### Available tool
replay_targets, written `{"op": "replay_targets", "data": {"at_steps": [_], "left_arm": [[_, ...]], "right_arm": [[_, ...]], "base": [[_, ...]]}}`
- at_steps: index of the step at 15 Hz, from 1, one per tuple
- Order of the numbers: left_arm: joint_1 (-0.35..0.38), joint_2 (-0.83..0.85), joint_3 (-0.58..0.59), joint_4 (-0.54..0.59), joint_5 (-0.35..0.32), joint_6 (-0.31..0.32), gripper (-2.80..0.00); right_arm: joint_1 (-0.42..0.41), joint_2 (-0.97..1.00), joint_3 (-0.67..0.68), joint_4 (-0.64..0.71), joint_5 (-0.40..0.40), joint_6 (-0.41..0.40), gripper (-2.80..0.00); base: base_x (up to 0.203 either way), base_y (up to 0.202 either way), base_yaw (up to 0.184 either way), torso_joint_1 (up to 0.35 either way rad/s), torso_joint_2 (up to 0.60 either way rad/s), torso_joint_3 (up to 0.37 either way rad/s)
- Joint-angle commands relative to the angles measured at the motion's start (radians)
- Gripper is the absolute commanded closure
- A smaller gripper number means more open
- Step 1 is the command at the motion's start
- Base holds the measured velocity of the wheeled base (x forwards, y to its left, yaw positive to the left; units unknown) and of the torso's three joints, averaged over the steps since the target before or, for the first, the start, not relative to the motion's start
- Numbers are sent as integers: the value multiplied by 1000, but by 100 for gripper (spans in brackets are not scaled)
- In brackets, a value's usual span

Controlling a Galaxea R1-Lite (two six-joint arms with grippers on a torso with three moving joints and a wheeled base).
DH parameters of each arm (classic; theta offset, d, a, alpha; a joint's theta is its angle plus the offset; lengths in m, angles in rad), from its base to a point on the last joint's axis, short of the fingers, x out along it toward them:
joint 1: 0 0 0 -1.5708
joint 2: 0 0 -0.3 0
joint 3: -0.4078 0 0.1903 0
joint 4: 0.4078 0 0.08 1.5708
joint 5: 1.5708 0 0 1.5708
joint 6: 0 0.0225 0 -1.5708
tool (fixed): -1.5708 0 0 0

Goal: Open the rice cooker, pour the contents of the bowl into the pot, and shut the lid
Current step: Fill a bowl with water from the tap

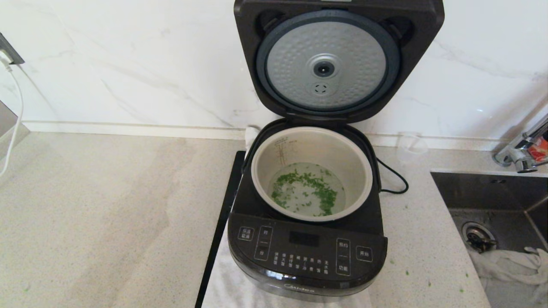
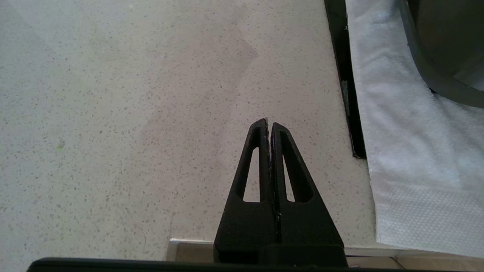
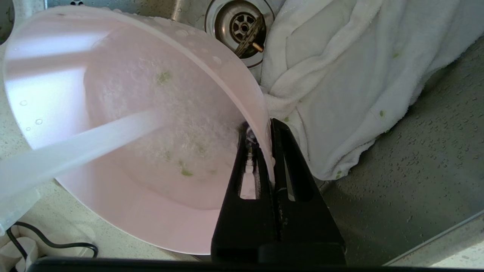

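The black rice cooker (image 1: pixel 306 252) stands open, its lid (image 1: pixel 327 64) upright with the dimpled silver plate facing me. In the pot (image 1: pixel 359 171) lie chopped green bits (image 1: pixel 306 190) in clear water. Neither gripper shows in the head view. My right gripper (image 3: pixel 266 126) is shut on the rim of the pale pink bowl (image 3: pixel 113 113), held tilted over the sink's edge; water streams into it and bubbles, with a few green specks in the water. My left gripper (image 2: pixel 269 122) is shut on nothing, low over the counter left of the cooker's base (image 2: pixel 435 56).
A steel sink (image 1: pixel 492 192) with a crumpled white cloth (image 1: pixel 509 261) lies right of the cooker, a faucet (image 1: pixel 522 149) behind it. A clear measuring cup (image 1: pixel 411 147) stands at the wall. A white towel (image 2: pixel 408 151) and black strip (image 1: pixel 222 222) lie under the cooker.
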Motion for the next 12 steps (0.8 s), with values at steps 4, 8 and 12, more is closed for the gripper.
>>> {"op": "replay_targets", "data": {"at_steps": [4, 8, 12], "left_arm": [[1, -1, 0, 0, -1, 1, 0], [0, -1, 0, 0, -1, 1, 0], [0, -1, 0, 0, -1, 1, 0]], "right_arm": [[6, -19, 3, 10, 3, 2, 0], [17, -54, 9, 31, 3, 2, 0], [76, -163, 84, 77, 3, -12, 0]], "base": [[0, 0, 0, 0, 0, 0], [0, 0, 0, 0, 0, 0], [0, 0, 0, 0, 0, 0]]}}
